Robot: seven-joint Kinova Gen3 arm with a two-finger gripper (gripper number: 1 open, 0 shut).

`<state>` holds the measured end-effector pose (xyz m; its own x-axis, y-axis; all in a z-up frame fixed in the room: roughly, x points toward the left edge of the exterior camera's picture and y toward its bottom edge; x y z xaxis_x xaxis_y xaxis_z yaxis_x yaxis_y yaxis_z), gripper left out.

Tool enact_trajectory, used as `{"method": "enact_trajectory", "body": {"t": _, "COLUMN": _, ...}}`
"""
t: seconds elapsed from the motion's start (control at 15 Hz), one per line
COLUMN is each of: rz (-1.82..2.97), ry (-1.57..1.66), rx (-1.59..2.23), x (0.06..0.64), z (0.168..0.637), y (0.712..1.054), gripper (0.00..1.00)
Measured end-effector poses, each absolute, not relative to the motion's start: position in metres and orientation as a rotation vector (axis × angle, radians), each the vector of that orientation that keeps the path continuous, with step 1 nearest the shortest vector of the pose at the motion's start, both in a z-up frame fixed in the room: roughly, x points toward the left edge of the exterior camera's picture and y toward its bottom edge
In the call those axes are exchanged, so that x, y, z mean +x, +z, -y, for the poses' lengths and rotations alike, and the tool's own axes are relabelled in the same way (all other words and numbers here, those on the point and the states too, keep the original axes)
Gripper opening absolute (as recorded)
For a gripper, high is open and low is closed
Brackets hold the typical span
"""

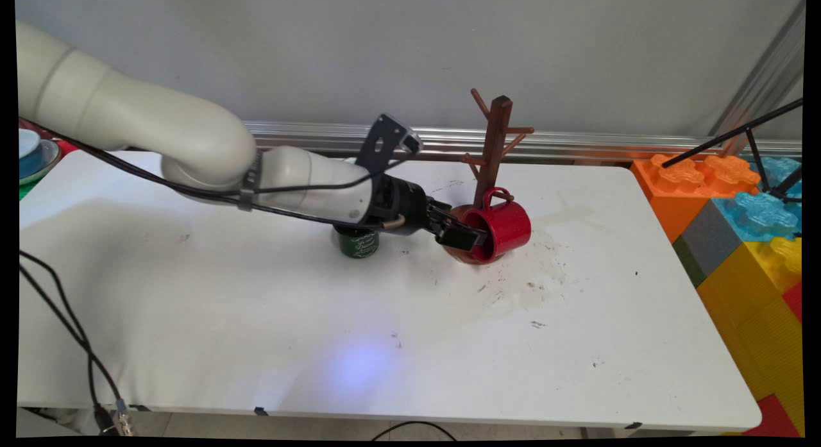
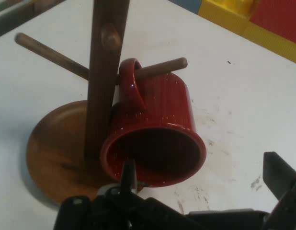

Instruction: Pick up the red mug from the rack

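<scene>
Red mug (image 1: 507, 227) hangs by its handle on a lower peg of the wooden mug tree (image 1: 492, 153), lying on its side w/ the open mouth turned toward the gripper (image 1: 463, 234). In the hand view the peg goes through the handle loop, and the mug body leans against the tree's post, above its round base. The tree stands on the white table (image 1: 385, 319), near the far edge, a bit right of the middle. The gripper is at the mug's mouth w/ jaws apart: one finger (image 2: 127, 175) is at the rim's inner side, the other one (image 2: 280, 175) is well clear of the mug, so nothing is clamped. Under the arm's wrist, approx. at the table's centre, stands a dark green cup (image 1: 358, 243), partly hidden. Beyond the table's right edge are big coloured plastic blocks (image 1: 737, 216).
</scene>
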<state>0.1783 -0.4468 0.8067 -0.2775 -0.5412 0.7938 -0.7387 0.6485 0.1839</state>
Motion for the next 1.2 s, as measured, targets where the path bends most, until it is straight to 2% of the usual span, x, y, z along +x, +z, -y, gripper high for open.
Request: {"method": "enact_trajectory", "body": {"t": 1.2, "rz": 1.938, "ry": 0.225, "rx": 1.014, "x": 0.119, "z": 0.484, "y": 0.742, "gripper": 1.00}}
